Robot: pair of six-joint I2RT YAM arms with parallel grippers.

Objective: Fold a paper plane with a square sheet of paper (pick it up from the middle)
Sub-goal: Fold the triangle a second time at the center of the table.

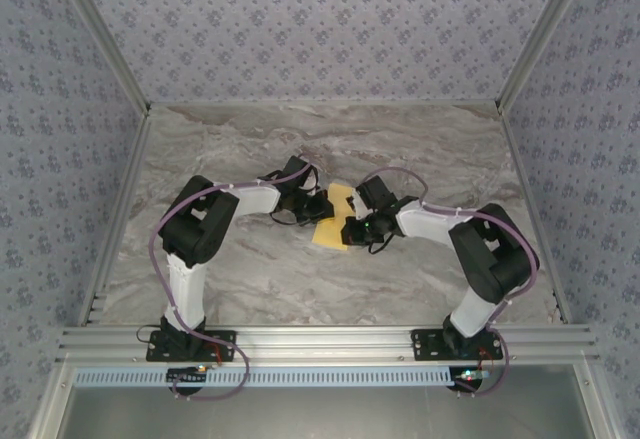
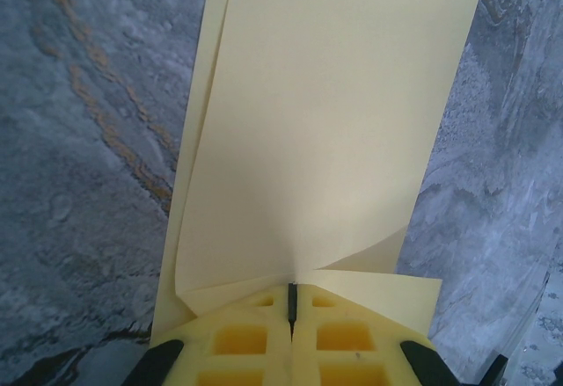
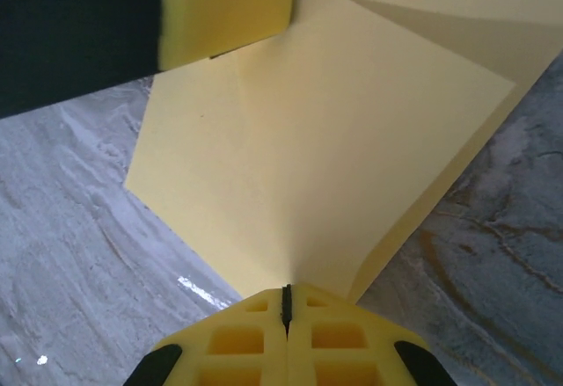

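Grey marble tabletop (image 1: pixel 400 149) between patterned walls (image 1: pixel 300 29) has the partly folded yellow sheet of paper (image 1: pixel 329 233) at the middle of the overhead frame, its left edge pinched by the left gripper (image 1: pixel 312 205), closed tight on it, its right edge clamped likewise by the right gripper (image 1: pixel 353 227).

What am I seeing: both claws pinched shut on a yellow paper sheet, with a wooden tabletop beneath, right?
Not quite: the tabletop is grey marble, not wooden, as the top external view shows. The rest holds: the left gripper and the right gripper are each pinched shut on the yellow paper sheet.
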